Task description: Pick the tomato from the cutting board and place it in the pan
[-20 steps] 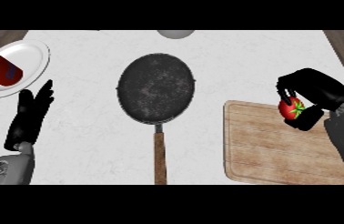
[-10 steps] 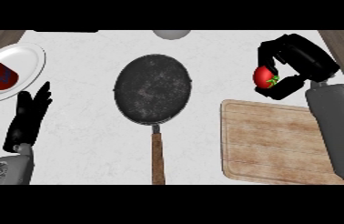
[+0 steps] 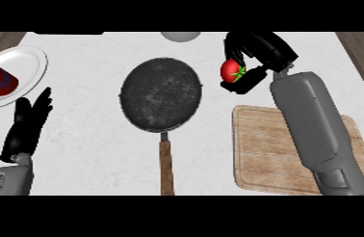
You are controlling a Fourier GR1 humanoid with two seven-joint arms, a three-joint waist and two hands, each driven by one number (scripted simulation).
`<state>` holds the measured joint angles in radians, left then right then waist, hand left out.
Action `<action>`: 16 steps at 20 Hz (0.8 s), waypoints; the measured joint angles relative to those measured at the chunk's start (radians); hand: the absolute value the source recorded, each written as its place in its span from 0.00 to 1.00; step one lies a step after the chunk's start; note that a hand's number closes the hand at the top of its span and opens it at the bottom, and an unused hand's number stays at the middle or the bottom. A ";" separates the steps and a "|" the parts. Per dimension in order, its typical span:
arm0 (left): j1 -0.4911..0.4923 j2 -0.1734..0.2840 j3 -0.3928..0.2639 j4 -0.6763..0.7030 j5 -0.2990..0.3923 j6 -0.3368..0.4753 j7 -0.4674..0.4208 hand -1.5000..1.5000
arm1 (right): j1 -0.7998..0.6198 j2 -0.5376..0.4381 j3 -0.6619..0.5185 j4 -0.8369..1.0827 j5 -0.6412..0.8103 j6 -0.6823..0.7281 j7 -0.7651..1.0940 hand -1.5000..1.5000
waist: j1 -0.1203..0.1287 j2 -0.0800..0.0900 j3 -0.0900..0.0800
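A red tomato (image 3: pixel 232 71) with a green stem is held above the counter in my right hand (image 3: pixel 259 53), whose fingers curl round it. It hangs just right of the dark round pan (image 3: pixel 161 94), whose wooden handle (image 3: pixel 166 167) points toward me. The wooden cutting board (image 3: pixel 266 151) lies at the lower right, partly covered by my right forearm, with nothing visible on it. My left hand (image 3: pixel 28 125) rests open at the left edge, fingers up.
A white plate (image 3: pixel 28 67) holding a dark red item sits at the far left. A grey round object (image 3: pixel 180 36) shows at the counter's back edge. The white counter stretches between pan and plate.
My right hand has carried the tomato up off the cutting board and leftward, so it now hangs close to the pan's right rim. The left hand has stayed still.
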<state>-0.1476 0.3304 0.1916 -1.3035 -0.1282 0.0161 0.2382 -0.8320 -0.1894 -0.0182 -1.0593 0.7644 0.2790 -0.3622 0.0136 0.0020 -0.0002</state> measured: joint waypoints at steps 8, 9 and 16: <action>-0.009 -0.013 -0.012 -0.007 -0.015 0.003 0.000 0.50 | -0.172 0.157 0.020 0.247 -0.042 -0.100 0.117 1.00 | 0.016 0.005 0.000; -0.013 -0.019 -0.019 -0.016 -0.017 0.003 0.010 0.50 | -0.192 0.164 0.037 0.291 -0.056 -0.129 0.123 1.00 | 0.023 0.006 0.000; -0.045 -0.041 -0.042 -0.008 -0.033 0.008 0.015 0.50 | -0.288 0.185 0.158 0.552 -0.175 -0.284 0.114 1.00 | 0.060 0.016 0.000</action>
<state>-0.1927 0.2896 0.1496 -1.3113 -0.1612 0.0244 0.2530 -1.1199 -0.0047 0.1402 -0.5077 0.5892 -0.0048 -0.2481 0.0736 0.0176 -0.0003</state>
